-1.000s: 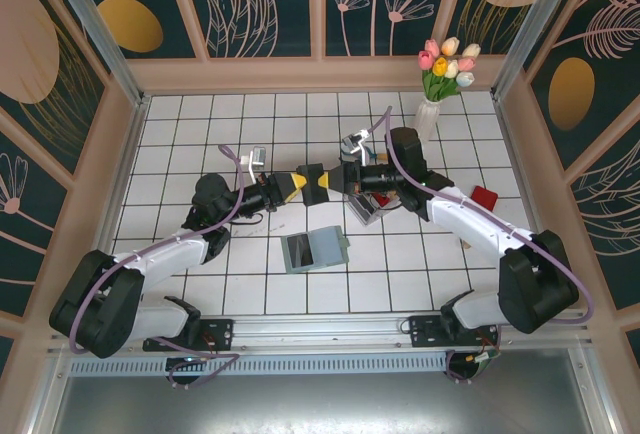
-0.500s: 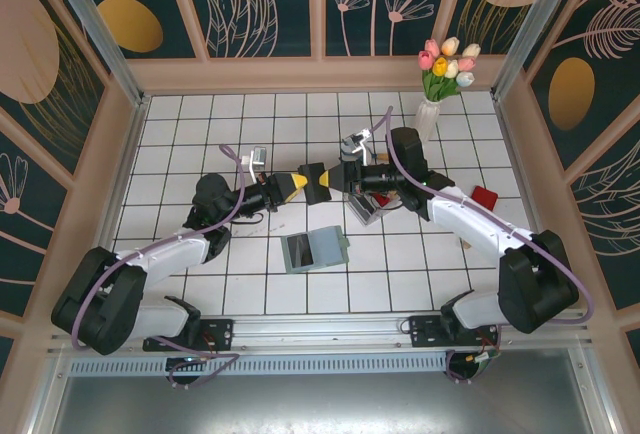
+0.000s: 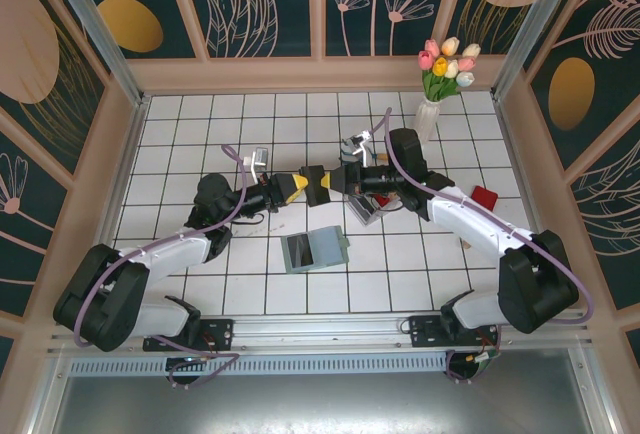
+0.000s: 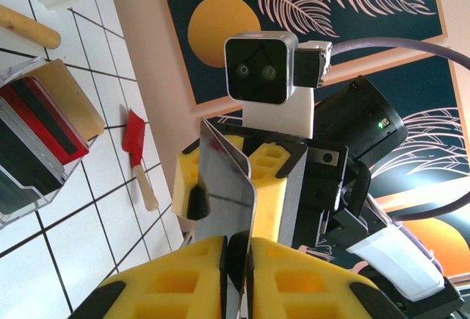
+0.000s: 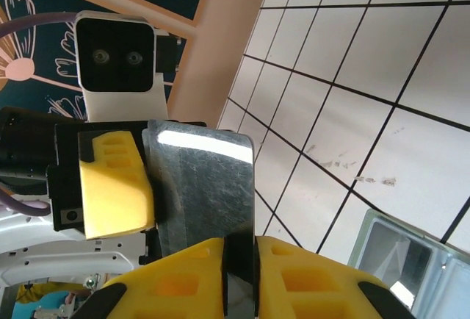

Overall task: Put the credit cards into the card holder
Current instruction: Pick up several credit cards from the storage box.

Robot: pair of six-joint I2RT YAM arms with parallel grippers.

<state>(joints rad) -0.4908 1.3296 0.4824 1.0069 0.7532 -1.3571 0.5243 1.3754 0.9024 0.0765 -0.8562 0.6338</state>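
A handover is happening in the air just beyond the card holder (image 3: 315, 249). The left gripper (image 3: 296, 186) and right gripper (image 3: 322, 185) are both pinching two overlapping dark cards (image 4: 228, 187) (each seemingly clamped tight). Next, one claw is going to have to let go. The holder is lying open, apparently unfilled, and the clear tray (image 4: 22, 187) beside it is holding more credit cards (image 4: 37, 117).

The top camera looks down from the near edge over the whole tabletop (image 3: 250, 124). Wrist cameras face each other closely, sharing two glossy cards (image 4: 228, 201).
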